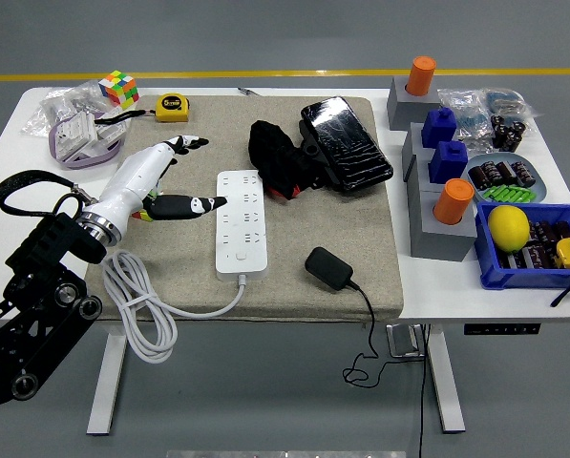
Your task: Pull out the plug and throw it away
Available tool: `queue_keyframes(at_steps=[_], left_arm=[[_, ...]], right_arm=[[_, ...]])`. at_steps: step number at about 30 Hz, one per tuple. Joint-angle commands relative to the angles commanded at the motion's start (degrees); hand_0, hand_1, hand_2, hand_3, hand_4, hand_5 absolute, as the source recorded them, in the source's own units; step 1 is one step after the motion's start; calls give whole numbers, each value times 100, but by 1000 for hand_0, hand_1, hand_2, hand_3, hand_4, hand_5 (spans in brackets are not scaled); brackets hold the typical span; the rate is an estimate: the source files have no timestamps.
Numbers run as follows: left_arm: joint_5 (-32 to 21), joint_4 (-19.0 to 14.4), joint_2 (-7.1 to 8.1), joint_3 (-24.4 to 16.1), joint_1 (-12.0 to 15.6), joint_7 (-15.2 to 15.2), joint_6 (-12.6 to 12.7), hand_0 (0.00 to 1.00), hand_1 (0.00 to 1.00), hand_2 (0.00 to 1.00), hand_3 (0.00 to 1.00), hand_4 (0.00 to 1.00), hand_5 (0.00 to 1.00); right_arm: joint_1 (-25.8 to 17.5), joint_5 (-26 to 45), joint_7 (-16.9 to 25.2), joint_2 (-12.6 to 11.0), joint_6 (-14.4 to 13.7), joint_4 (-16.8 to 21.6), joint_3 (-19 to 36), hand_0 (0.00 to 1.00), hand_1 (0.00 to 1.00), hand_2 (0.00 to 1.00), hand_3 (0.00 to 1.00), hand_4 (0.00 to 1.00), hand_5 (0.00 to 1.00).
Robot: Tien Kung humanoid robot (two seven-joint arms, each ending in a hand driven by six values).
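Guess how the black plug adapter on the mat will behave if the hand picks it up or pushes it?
The black plug adapter looks small and blocky, so probably stiff and light. Its thin cable hangs off the table's near edge, so it would likely trail floppily and tug a little. It lies flat on the beige mat, so a push should slide it, not roll it.

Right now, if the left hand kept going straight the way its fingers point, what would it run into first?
The left hand points right, its dark fingertips appearing at the left edge of the white power strip. It would likely pass over the strip; what it would meet first is unclear from this view.
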Motion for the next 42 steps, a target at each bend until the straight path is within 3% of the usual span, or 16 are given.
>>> queue_keyframes(at_steps=[42], left_arm=[[15,10,-10,-55,31,20,-7,672,810,847,856,942,395]], right_arm=[[-10,-8,12,37,-1,7,67,570,647,670,566,973,448]])
